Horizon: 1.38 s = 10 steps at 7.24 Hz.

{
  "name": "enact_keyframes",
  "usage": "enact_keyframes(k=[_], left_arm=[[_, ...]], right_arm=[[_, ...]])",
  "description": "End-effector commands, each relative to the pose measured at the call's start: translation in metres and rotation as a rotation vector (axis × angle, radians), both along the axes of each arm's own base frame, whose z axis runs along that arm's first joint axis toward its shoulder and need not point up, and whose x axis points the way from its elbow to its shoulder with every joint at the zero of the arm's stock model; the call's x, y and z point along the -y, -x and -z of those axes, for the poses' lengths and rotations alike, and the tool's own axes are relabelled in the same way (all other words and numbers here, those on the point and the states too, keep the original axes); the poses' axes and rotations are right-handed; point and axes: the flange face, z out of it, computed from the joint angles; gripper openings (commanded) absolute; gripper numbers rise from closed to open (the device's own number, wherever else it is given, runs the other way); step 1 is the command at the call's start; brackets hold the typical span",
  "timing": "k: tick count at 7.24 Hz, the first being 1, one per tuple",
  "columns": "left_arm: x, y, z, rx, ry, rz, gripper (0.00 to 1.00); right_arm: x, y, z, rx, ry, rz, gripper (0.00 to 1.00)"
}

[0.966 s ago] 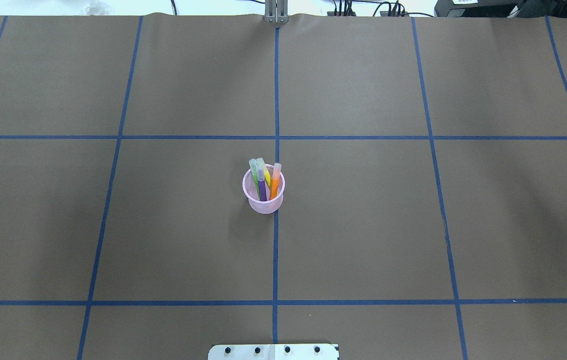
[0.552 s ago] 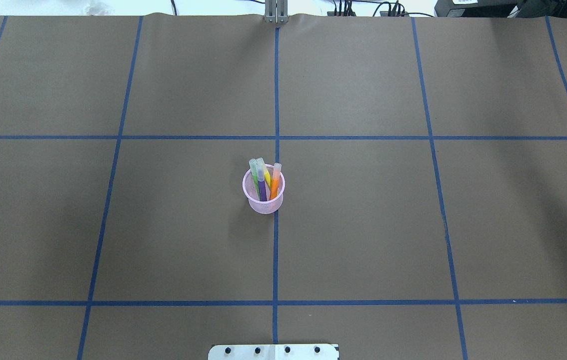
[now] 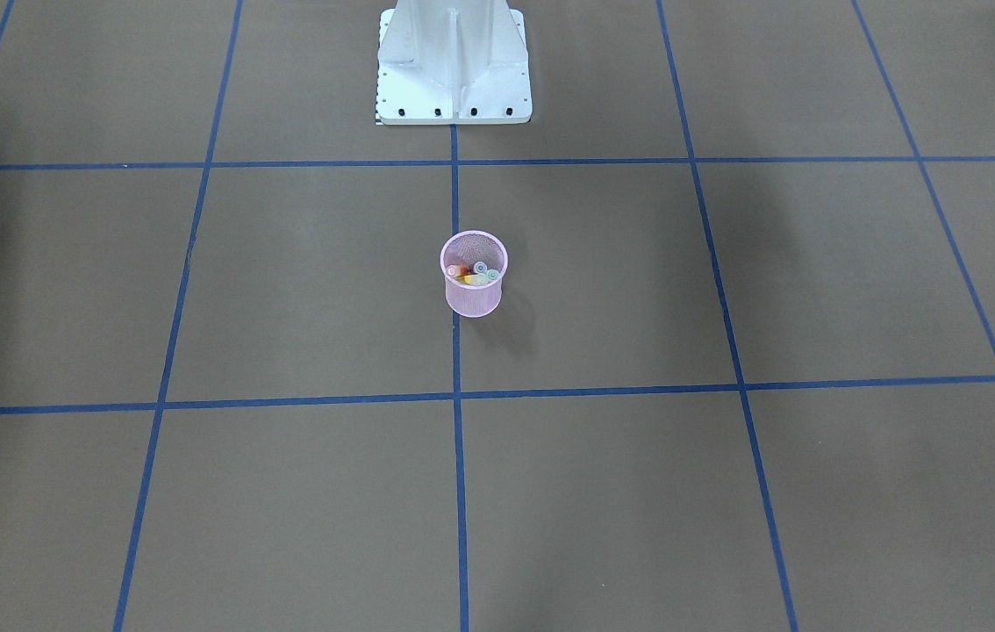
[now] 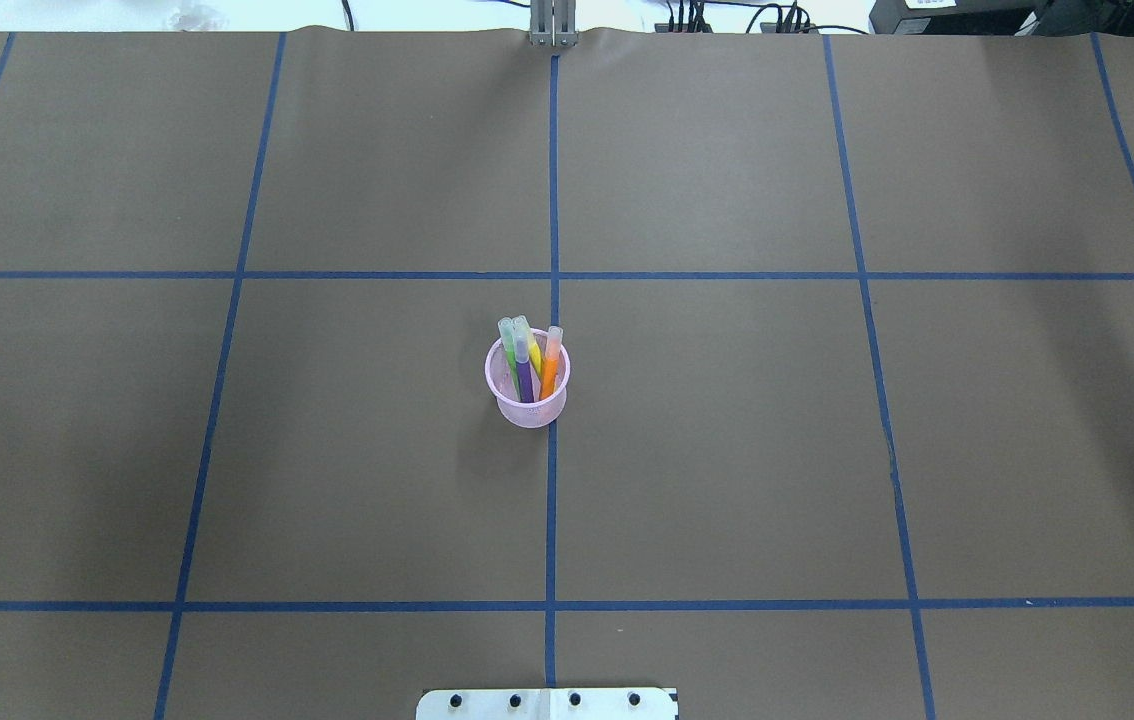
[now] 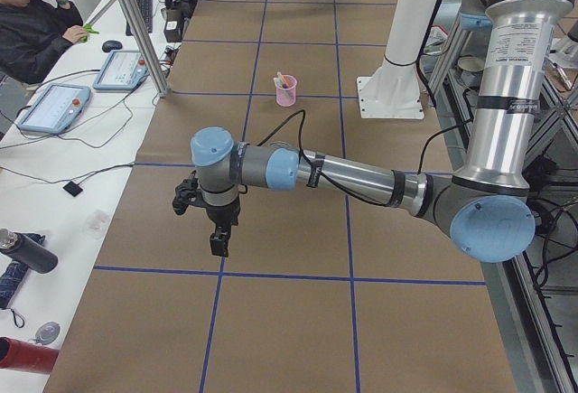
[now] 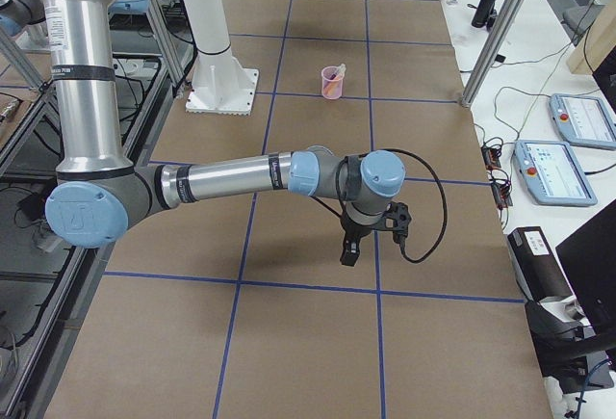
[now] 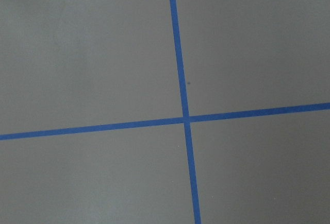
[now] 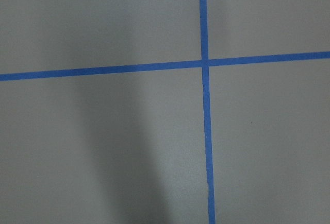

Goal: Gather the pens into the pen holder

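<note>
Change: both grippers a bit lower vs a sec ago. In the overhead view the pen holder (image 4: pixel 527 412) and the pens in it sit just as they did, and no arm is over the mid table.
Meaning: collecting looks done, imo. No stray pen shows on the brown paper (image 4: pixel 727 450), so prob nothing is left to pick.
Pen holder: upright on the centre line of blue tape (image 4: pixel 553 200), well apart from both grippers.
Contents: purple pen (image 4: pixel 525 378), orange pen (image 4: pixel 549 375), green pen (image 4: pixel 511 362) and yellow pen (image 4: pixel 534 357). All 4 stand inside, caps up and poking over the rim.
L gripper (image 5: pixel 219 241): hangs high over bare paper, holder far beyond it twd table centre. Seen only from the side cam, fingers spread. Its wrist cam shows just paper and a tape cross.
R gripper (image 6: pixel 348 253): same at the other end, holder well off. Fingers spread too.
</note>
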Motion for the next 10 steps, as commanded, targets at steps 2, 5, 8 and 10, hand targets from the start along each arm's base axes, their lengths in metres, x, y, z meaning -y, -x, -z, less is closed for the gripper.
enact_keyframes(k=[2, 5, 8, 10], left_arm=[[-0.023, 0.031, -0.018, -0.110, 0.068, 0.061, 1.00], [-0.034, 0.050, -0.050, -0.115, 0.051, 0.014, 1.00], [-0.036, 0.049, -0.052, -0.115, 0.055, 0.017, 1.00], [-0.035, 0.047, -0.044, -0.127, 0.065, 0.047, 1.00]], right_arm=[[-0.007, -0.002, -0.011, 0.001, 0.021, -0.003, 0.99], [-0.026, -0.010, -0.033, 0.003, -0.021, -0.017, 0.99], [-0.039, -0.032, -0.038, 0.005, -0.060, -0.057, 0.99], [-0.040, -0.035, -0.035, -0.001, -0.067, -0.064, 0.99]])
